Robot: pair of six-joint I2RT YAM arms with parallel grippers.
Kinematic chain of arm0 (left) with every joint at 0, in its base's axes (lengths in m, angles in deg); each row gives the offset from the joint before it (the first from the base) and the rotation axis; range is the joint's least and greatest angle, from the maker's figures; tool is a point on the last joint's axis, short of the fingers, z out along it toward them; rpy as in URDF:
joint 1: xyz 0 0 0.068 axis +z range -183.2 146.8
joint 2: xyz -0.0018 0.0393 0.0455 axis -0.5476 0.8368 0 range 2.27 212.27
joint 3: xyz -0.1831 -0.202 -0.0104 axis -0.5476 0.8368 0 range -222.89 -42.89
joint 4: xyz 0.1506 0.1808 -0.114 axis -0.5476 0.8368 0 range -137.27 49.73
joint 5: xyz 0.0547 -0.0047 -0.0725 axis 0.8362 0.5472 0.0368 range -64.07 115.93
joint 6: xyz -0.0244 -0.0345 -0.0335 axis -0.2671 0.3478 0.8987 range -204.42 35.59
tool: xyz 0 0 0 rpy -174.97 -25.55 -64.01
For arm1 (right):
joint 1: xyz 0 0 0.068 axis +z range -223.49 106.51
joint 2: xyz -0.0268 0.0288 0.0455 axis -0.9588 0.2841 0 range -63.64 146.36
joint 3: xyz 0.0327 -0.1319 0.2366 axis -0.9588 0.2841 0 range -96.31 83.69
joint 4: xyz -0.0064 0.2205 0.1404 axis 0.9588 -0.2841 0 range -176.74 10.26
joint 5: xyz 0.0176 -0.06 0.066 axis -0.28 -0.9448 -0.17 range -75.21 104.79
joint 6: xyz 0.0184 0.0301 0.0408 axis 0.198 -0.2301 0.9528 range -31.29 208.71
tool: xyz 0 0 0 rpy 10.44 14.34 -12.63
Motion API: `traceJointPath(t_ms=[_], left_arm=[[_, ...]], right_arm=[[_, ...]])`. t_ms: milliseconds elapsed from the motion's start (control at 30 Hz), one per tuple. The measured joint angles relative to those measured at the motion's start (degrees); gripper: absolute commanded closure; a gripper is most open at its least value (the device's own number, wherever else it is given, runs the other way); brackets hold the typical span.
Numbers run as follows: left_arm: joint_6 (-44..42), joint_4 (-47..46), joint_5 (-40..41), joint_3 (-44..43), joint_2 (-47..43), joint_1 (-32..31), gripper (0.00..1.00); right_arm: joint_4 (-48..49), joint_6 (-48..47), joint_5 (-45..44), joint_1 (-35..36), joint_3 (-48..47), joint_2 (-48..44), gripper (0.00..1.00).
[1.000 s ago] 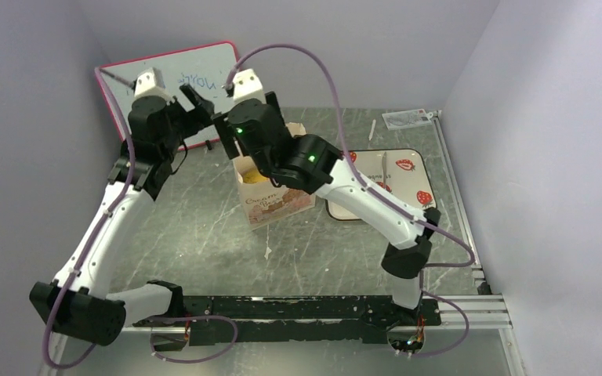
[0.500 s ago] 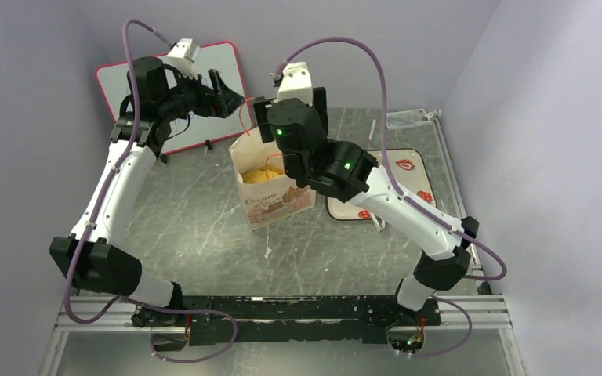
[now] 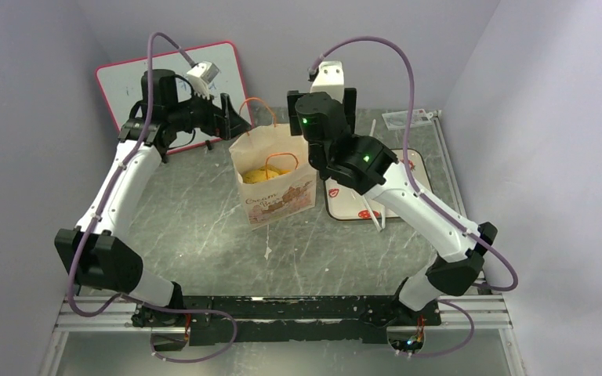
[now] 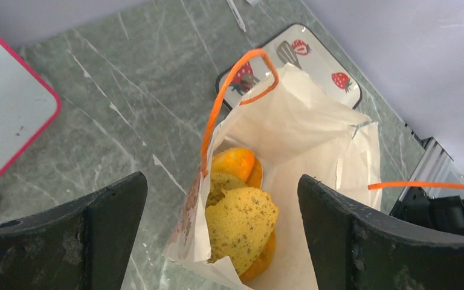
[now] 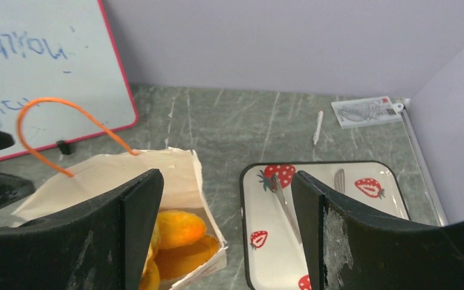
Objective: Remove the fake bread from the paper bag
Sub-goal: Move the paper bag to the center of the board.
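Along the left we see the wall close in, with the pink-framed whiteboard (image 3: pixel 125 90) leaning at the far left corner. That leaves only a narrow strip of table (image 3: pixel 204 227) between it and the paper bag (image 3: pixel 274 184). The near half of the table in front of the bag is bare marbled green, right up to the rail that carries the arm bases.

The left gripper (image 4: pixel 222 181) hangs above the bag's far left side, tilted down toward its mouth. Its fingers are spread wide, nothing is between them, and we see no contact with the paper or the cords.

The bag stands upright near the middle of the table with its mouth open and both orange handles (image 4: pixel 229 90) standing up. The fake bread (image 4: pixel 241 220) lies inside at the bottom: a speckled loaf piece on top, with orange rolls beside and under it.

The right gripper (image 5: pixel 226 178) hovers over the bag's far right corner, above the gap between the bag and the strawberry tray (image 5: pixel 320 199). Its fingers are also wide apart and hold nothing.

The tray lies flat just right of the bag with metal cutlery on it. Beyond it, a white stick (image 5: pixel 318 125) and a small card (image 5: pixel 365 110) lie near the far right corner. The table's metal edge rail (image 3: pixel 455 180) runs beside the right wall.
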Motion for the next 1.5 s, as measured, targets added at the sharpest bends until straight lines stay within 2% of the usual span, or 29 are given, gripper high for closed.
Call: traceJointPath(t_ms=[267, 433, 767, 967, 1200, 1367, 1433, 1500], left_arm=[[-3.0, 0.7, -1.0, 0.7, 3.9, -2.9, 0.01], [-4.6, 2.1, -0.9, -1.3, 7.5, -5.3, 0.01], [-7.1, 4.4, 0.8, -5.8, 13.1, -6.9, 0.0], [-8.4, 5.4, 1.4, -6.0, 14.5, -7.0, 0.03], [-9.2, 5.9, 1.4, -6.2, 15.8, -7.1, 0.07], [-9.8, 5.9, 1.7, -7.7, 17.5, -7.3, 0.18], [-10.2, 5.9, 2.4, -7.8, 17.8, -7.6, 0.31], [-10.7, 6.0, 3.3, -7.8, 18.1, -8.3, 0.47]], right_arm=[[-1.2, 3.0, 2.5, -5.5, 6.2, -1.6, 0.12], [-1.1, 5.4, 4.7, -9.7, 9.6, -3.8, 0.0], [5.8, 5.8, 6.1, -14.1, 25.5, -10.1, 0.0], [3.9, 9.3, 9.4, -19.4, 26.5, -7.5, 0.0], [1.7, 11.1, 11.4, -21.4, 29.3, -4.9, 0.0], [0.3, 11.5, 12.2, -22.5, 30.0, -4.0, 0.0], [0.0, 11.6, 12.2, -22.9, 30.1, -3.7, 0.0], [-0.4, 11.8, 12.3, -23.2, 30.7, -3.7, 0.0]])
